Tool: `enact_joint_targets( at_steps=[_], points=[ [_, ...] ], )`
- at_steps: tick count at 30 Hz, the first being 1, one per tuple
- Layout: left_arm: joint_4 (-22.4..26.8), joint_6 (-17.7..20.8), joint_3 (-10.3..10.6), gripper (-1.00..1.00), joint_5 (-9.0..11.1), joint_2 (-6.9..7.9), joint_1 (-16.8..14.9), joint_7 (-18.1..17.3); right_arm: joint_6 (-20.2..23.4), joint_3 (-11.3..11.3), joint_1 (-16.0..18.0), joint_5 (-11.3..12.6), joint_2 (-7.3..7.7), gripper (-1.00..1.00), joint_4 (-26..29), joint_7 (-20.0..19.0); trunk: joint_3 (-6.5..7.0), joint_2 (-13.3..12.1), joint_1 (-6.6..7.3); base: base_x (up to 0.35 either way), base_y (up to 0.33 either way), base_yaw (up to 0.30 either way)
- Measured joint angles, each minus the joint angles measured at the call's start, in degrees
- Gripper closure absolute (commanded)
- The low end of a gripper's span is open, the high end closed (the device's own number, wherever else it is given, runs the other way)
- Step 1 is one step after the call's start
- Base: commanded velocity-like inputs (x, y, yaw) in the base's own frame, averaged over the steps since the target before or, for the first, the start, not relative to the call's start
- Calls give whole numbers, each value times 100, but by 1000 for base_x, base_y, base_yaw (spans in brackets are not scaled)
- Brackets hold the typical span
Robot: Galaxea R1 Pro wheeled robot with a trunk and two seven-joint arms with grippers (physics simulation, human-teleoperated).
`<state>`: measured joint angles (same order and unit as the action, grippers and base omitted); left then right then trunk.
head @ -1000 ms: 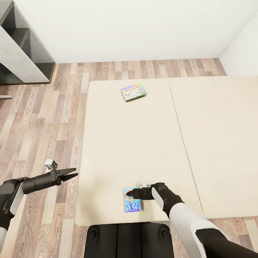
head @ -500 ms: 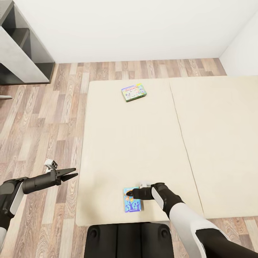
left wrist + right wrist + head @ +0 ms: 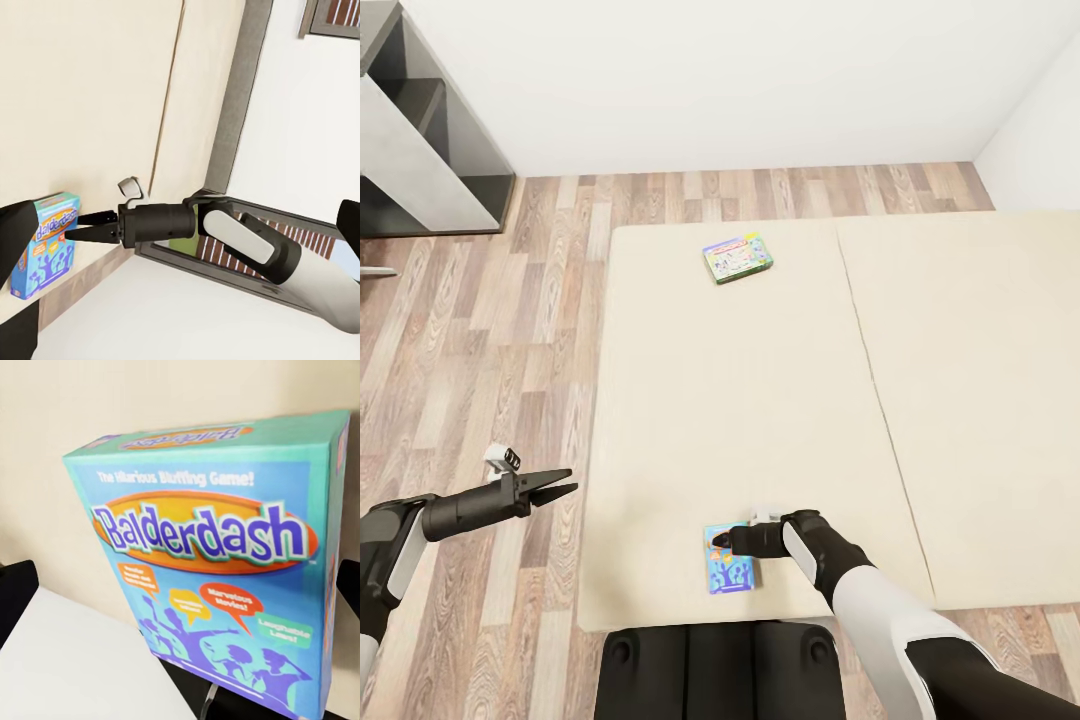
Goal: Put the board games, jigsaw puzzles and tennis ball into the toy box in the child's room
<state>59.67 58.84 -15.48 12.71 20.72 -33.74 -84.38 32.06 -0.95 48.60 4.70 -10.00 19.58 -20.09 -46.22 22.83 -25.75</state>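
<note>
On the cream bed point(image 3: 760, 400), a blue board game point(image 3: 728, 568) printed "Balderdash" lies near the front edge. My right gripper point(image 3: 722, 541) is open at that box's far end, fingertips pointing left just over it. In the right wrist view the blue board game point(image 3: 217, 555) lies between the two dark fingers point(image 3: 15, 592). From the left wrist view the right gripper point(image 3: 79, 226) hovers at the edge of the blue board game point(image 3: 45, 244). A green-bordered board game point(image 3: 738, 258) lies at the bed's far side. My left gripper point(image 3: 565, 487) is open over the floor, left of the bed.
A dark grey shelf unit point(image 3: 420, 150) stands at the far left against the white wall. Wood-plank floor point(image 3: 510, 330) runs along the bed's left and far sides. My black base point(image 3: 720, 670) sits against the bed's front edge.
The whole picture has shifted slightly, so the camera moved. Both arms and both board games hold their places.
</note>
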Motion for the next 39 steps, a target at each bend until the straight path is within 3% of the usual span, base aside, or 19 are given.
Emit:
enact_joint_targets(
  at_steps=[39],
  points=[
    [0,3,-1,-100,1,0,1,0,-8,-2,0,-7,0,-100,3,0,0,0,0,0,8,16]
  ],
)
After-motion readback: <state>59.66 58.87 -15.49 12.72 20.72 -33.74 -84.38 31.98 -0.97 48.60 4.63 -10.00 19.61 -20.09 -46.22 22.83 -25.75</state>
